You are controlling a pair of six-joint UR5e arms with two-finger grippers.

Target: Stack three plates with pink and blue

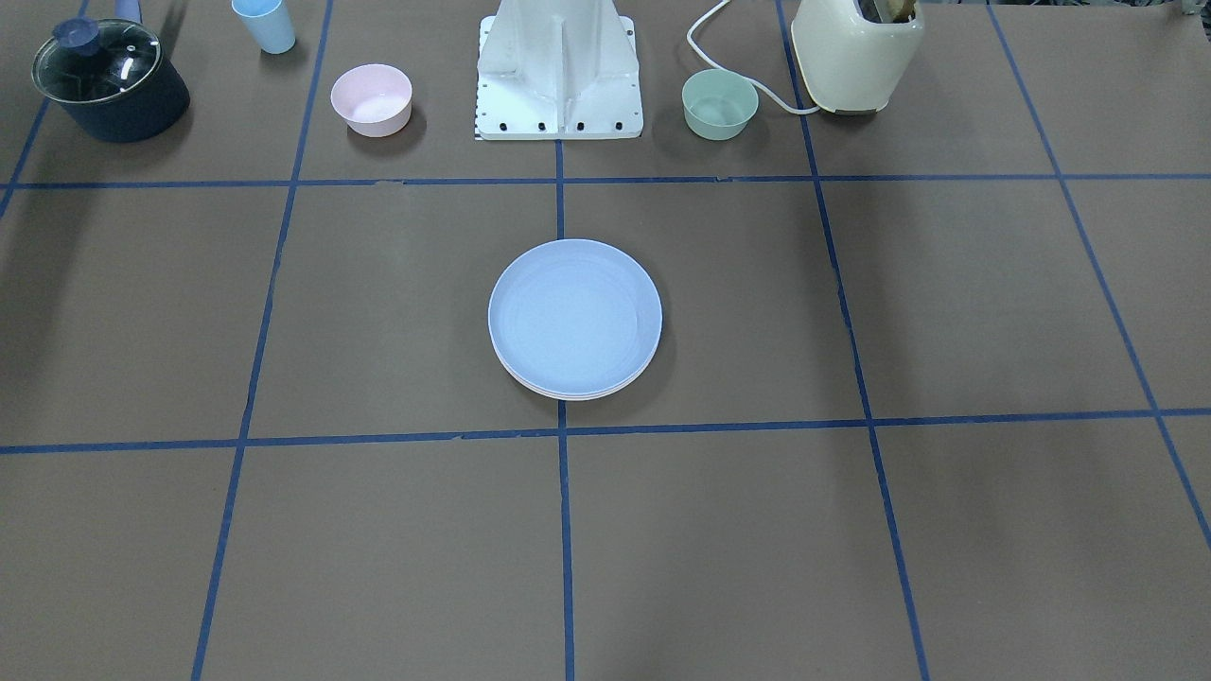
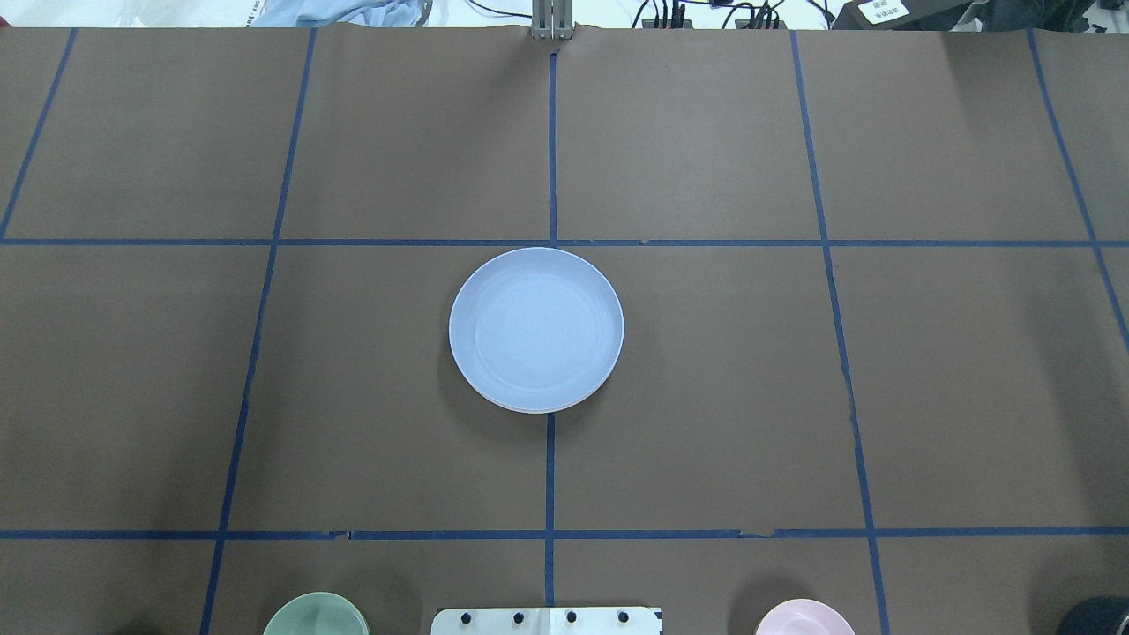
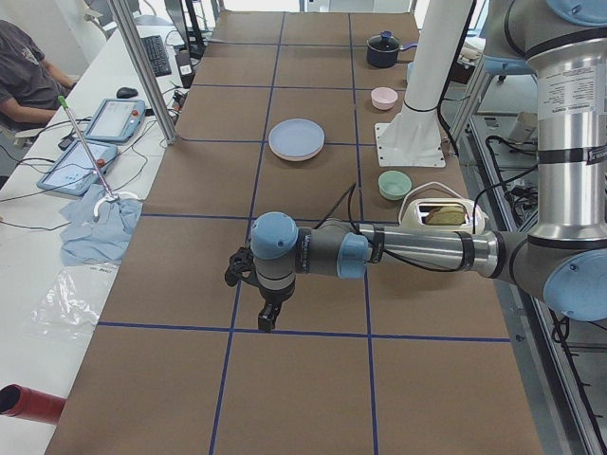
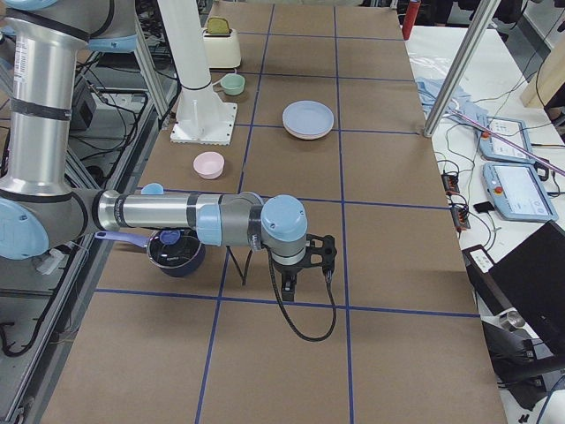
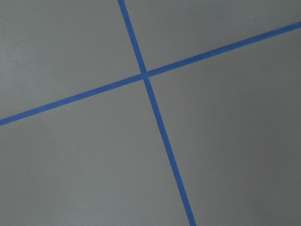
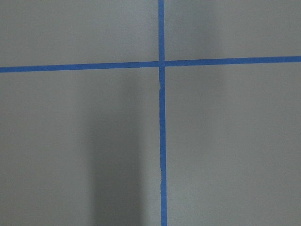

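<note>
The three plates lie in one stack at the table's middle, with the pale blue plate [image 1: 574,314] on top. It also shows in the overhead view [image 2: 535,328] and small in the side views [image 3: 296,138] [image 4: 308,117]. Only thin pale rims [image 1: 568,393] of the plates under it show, so I cannot tell their order. My left gripper [image 3: 268,319] hangs over bare table far from the stack. My right gripper [image 4: 290,286] hangs over bare table at the other end. I cannot tell whether either is open or shut. Both wrist views show only brown table and blue tape.
Along the robot's side stand a dark pot with a glass lid [image 1: 109,80], a blue cup [image 1: 265,24], a small pink bowl [image 1: 371,98], the white robot base [image 1: 558,71], a mint-green bowl [image 1: 719,102] and a cream toaster [image 1: 856,52]. An operator [image 3: 24,71] sits beside the table.
</note>
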